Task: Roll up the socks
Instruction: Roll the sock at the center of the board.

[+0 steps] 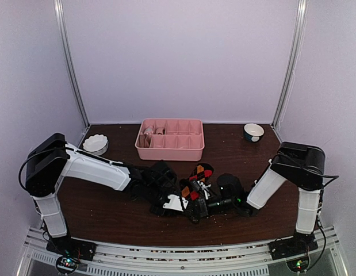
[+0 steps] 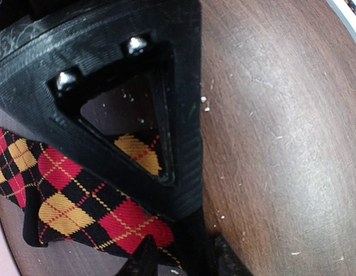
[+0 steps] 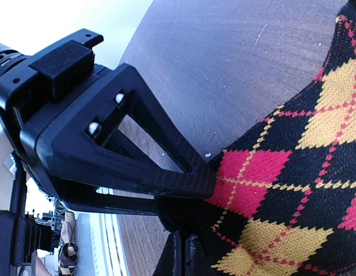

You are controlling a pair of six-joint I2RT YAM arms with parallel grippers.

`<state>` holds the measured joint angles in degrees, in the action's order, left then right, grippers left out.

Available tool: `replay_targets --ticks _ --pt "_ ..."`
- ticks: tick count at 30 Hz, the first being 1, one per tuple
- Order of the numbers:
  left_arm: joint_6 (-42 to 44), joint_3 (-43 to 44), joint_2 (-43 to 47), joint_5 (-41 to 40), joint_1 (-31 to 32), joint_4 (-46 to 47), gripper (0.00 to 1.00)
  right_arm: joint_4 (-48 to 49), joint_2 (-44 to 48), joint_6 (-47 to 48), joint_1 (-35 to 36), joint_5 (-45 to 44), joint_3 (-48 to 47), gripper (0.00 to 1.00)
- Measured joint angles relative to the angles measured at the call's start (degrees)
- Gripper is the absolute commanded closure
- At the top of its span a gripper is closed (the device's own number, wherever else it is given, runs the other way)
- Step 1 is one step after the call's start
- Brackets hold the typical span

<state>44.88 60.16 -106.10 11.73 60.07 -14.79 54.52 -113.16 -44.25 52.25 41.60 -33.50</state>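
The left arm (image 1: 97, 169) and right arm (image 1: 268, 185) have white shells on the long links and black joint housings. Thin black cables (image 1: 20, 171) loop at the shoulders. Small lights glow on the black bases (image 1: 67, 263). The jaws are ribbed black plastic with triangular cut-outs and two silver screws (image 2: 136, 44).

Top camera overhead-behind, looks down; both wrist cameras close, share sock (image 3: 281, 190).

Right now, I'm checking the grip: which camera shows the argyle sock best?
The right wrist view: the argyle sock is large and sharp there, its edge pinched in the right gripper. The left wrist view shows part of it, half hidden behind a finger. The top view shows it small.
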Motion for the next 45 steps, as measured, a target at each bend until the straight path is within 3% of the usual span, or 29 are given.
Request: replay_targets --ticks 14,17,24,27,28,29,30,36,40,45 --pt "-1.3 5.2 -3.3 1.9 -0.4 -5.7 0.96 0.4 0.0 0.4 0.0 0.0 0.3 0.98" --pt "-2.1 7.1 -4.3 3.9 -1.4 -8.0 0.96 0.9 0.1 1.1 0.0 -0.8 0.7 0.79" --pt "-4.0 9.9 -5.8 9.9 -4.6 -13.8 0.97 -2.7 6.6 6.7 0.1 -7.0 6.3 0.63" --pt "-4.5 10.8 -6.5 11.5 -5.4 -15.6 0.96 -4.8 11.6 10.2 0.1 -11.9 9.7 0.5" --pt "-4.7 11.2 -6.8 12.0 -5.5 -16.2 0.96 -5.4 13.5 11.4 0.2 -13.5 10.8 0.4" --pt "-4.9 11.7 -7.1 12.6 -5.6 -17.1 0.96 -6.4 15.8 13.1 0.5 -16.0 12.0 0.13" --pt "-5.0 12.2 -7.5 13.1 -5.7 -17.7 0.96 -7.3 17.5 14.1 0.9 -18.4 12.7 0.01" --pt "-5.6 17.0 -10.5 16.6 -5.9 -23.0 0.97 -15.2 32.4 21.9 6.5 -41.1 15.3 0.0" --pt "-5.6 19.6 -11.9 19.1 -6.4 -26.4 0.97 -25.2 39.4 15.9 6.7 -59.3 14.1 0.0" --pt "-5.6 22.6 -14.6 22.1 -7.3 -30.2 0.97 -23.9 41.2 18.5 7.0 -61.2 16.6 0.02"
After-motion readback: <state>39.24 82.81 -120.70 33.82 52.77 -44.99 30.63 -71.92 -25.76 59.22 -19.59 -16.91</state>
